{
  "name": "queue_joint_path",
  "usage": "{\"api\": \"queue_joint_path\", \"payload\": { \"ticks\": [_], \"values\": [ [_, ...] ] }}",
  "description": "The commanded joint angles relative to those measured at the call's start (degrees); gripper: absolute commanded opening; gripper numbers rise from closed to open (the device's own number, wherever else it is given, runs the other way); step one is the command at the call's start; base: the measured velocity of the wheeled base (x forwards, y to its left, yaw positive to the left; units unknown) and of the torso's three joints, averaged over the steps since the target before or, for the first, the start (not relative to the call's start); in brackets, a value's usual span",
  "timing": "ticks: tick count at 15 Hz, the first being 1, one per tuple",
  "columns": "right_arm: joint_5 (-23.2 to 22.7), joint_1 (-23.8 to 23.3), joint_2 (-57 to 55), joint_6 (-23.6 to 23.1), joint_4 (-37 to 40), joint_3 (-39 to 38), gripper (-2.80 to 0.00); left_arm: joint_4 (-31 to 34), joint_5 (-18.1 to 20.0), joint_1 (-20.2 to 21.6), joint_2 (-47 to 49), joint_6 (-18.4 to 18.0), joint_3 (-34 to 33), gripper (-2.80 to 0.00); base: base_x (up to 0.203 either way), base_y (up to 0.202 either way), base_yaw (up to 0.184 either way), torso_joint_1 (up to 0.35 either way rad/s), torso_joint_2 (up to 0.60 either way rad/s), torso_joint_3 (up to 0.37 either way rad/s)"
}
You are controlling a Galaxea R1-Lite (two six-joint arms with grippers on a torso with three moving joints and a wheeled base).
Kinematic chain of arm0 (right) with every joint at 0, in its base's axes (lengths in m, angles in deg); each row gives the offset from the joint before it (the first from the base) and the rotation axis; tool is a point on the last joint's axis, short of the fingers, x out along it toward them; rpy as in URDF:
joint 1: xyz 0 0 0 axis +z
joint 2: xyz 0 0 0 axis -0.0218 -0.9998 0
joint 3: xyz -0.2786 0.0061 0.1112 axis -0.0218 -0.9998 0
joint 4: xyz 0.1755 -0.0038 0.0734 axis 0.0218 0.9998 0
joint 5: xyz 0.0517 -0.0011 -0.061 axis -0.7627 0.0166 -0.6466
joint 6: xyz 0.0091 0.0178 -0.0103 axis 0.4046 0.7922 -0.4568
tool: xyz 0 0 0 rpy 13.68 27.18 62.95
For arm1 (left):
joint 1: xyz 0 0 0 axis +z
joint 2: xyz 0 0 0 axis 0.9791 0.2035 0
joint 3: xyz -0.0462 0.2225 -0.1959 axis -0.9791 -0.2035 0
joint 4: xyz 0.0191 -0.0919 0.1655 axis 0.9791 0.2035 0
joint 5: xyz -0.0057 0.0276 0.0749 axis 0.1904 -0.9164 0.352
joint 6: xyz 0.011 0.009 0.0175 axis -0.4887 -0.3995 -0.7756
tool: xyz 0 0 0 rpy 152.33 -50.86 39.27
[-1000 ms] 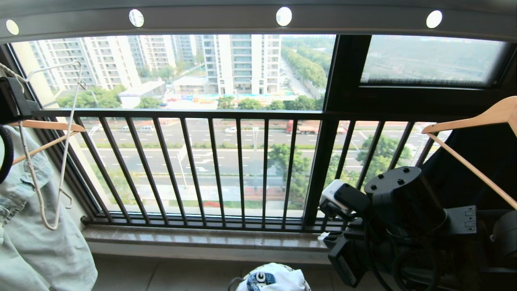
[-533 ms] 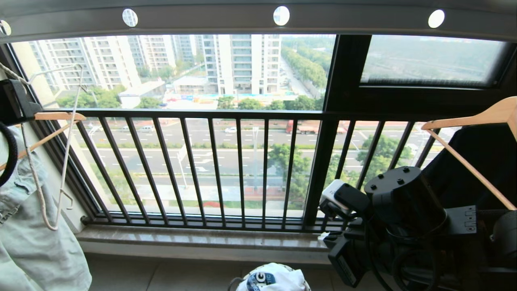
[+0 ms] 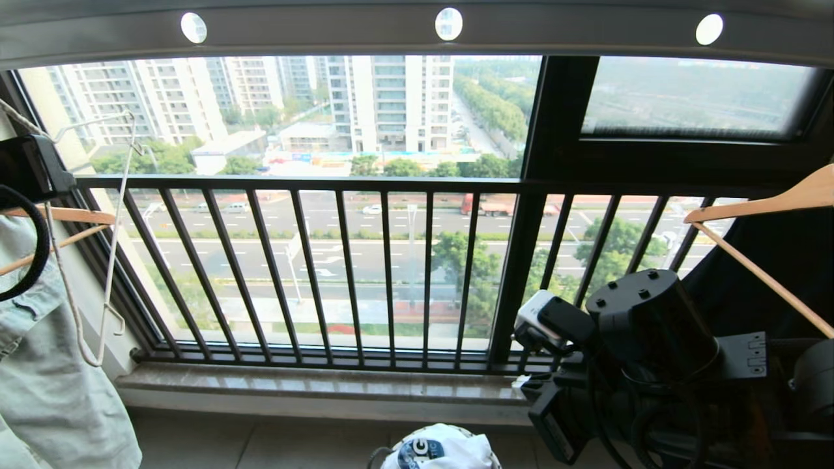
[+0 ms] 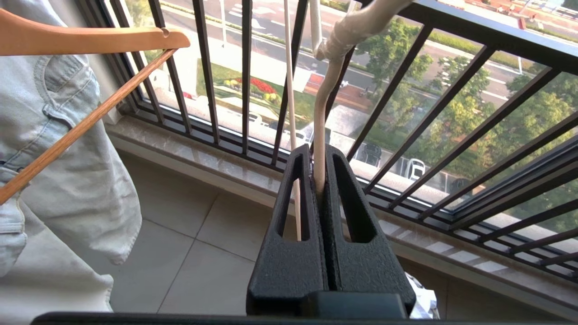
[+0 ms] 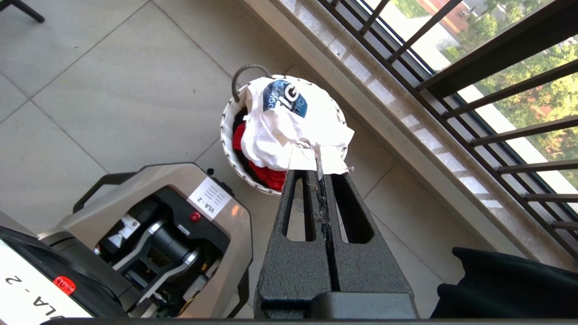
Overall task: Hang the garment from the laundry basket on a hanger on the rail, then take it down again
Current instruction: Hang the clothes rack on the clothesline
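Balcony floor, window railing behind — left gripper point(image 4: 321, 180) jaws clamp the hanger point(image 4: 319, 135) neck; right gripper point(image 5: 321, 180) jaws shut, empty, above the garment point(image 5: 289, 126). Keep hanger steady.

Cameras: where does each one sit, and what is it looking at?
Head view: high up, facing the window railing; right arm shows.
Left wrist view: behind the left hand, shut on the hanger, facing the railing.
Right wrist view: behind the shut right hand, looking down at the laundry basket.
Shared: the garment also appears in the head view.
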Motion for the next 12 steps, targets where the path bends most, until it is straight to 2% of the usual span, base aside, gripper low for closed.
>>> {"api": "queue_joint_path", "payload": {
  "ticks": [1, 12],
  "values": [
    [0.1, 0.0, -0.2, 0.0, -0.1, 0.0, -2.8, 0.0, 0.0, 0.8, 1.2, 0.0, 0.0, -2.8, 0.0, 0.0, 0.0, 0.0, 0.0, 0.0],
    [0.2, 0.0, -0.2, -0.1, -0.1, -0.3, -2.8, 0.1, 0.1, 1.3, 3.1, -0.1, -0.2, -2.8, 0.0, 0.0, 0.0, 0.0, 0.0, 0.0]
  ]
}}
